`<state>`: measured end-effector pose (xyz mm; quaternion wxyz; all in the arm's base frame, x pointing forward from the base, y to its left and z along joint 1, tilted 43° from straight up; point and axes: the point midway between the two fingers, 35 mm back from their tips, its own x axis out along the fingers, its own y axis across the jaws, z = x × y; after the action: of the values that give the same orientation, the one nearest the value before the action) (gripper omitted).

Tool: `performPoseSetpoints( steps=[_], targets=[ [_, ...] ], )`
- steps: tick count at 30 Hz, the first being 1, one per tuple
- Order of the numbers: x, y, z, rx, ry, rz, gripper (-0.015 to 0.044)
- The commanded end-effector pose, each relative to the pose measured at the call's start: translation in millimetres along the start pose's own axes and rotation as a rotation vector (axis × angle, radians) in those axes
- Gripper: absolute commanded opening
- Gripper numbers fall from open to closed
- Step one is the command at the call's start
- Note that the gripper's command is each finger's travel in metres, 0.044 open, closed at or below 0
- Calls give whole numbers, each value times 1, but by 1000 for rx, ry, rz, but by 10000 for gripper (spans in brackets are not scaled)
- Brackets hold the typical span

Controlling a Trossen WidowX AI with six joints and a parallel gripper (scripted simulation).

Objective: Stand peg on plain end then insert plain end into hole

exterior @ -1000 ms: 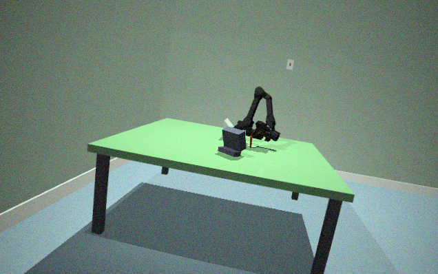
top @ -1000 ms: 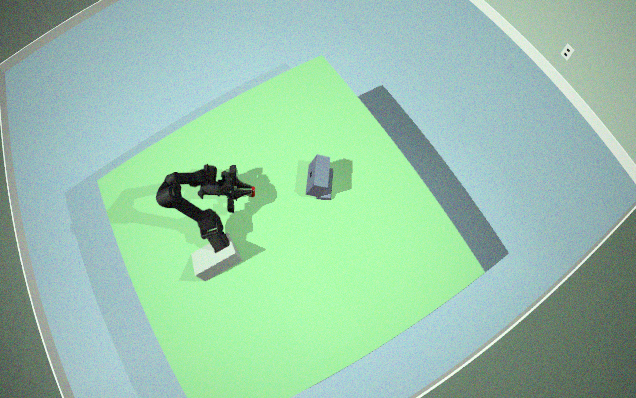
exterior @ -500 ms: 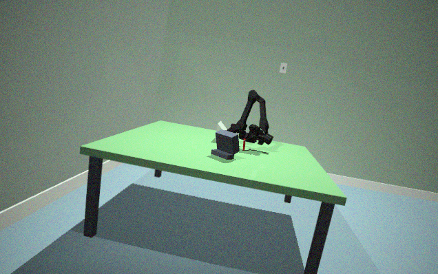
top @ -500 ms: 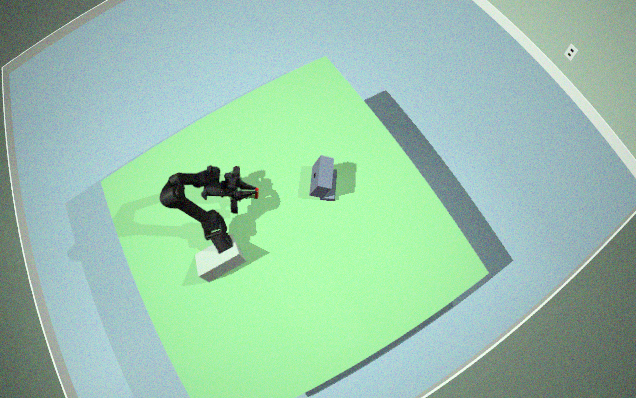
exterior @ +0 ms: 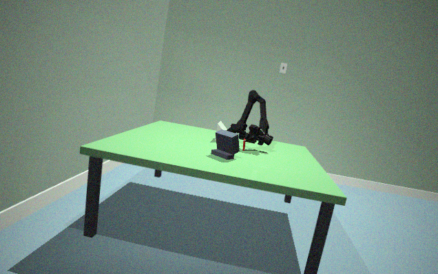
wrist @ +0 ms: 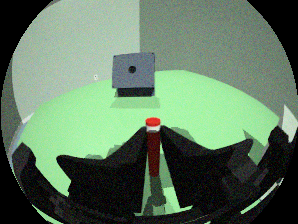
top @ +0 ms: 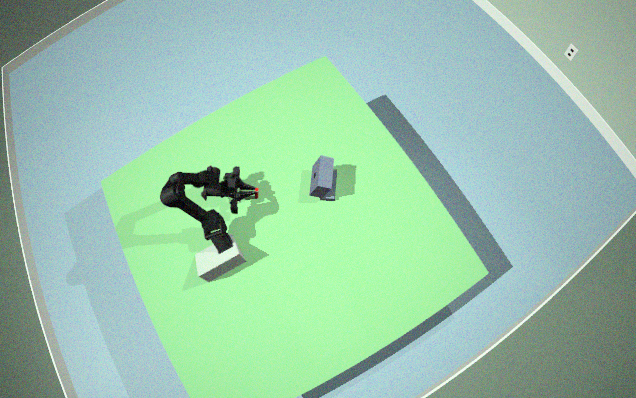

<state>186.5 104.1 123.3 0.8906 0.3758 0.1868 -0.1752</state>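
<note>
The red peg [top: 256, 190] [exterior: 244, 146] [wrist: 154, 155] is upright, with its white band near the top and its plain end down. In the exterior view its lower end meets its shadow at the table surface; any tiny gap is too small to tell. My gripper [wrist: 153, 129] is shut on the peg just below the white band, pointing level toward the panel side. The blue-grey sloped panel [top: 325, 172] [exterior: 227, 142] [wrist: 142, 79] stands beyond the peg. Its dark hole [wrist: 132, 69] [top: 314, 175] faces the gripper, a little left of the peg in the wrist view.
The panel has a low foot [exterior: 222, 154] [wrist: 135, 92] behind and under it. The arm's pale base block [top: 220, 260] sits on the green table [top: 350, 280] [exterior: 165, 144]. Dark shadows of the arm lie around the peg.
</note>
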Motion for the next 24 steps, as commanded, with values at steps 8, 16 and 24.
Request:
performPoseSetpoints(
  steps=[8, 16, 24],
  targets=[
    [-2, -1, -3, 2, -4, 0, 49],
    [-3, -1, -4, 6, -14, 2, 49],
    [-4, -1, -4, 10, -24, 3, 49]
  ],
)
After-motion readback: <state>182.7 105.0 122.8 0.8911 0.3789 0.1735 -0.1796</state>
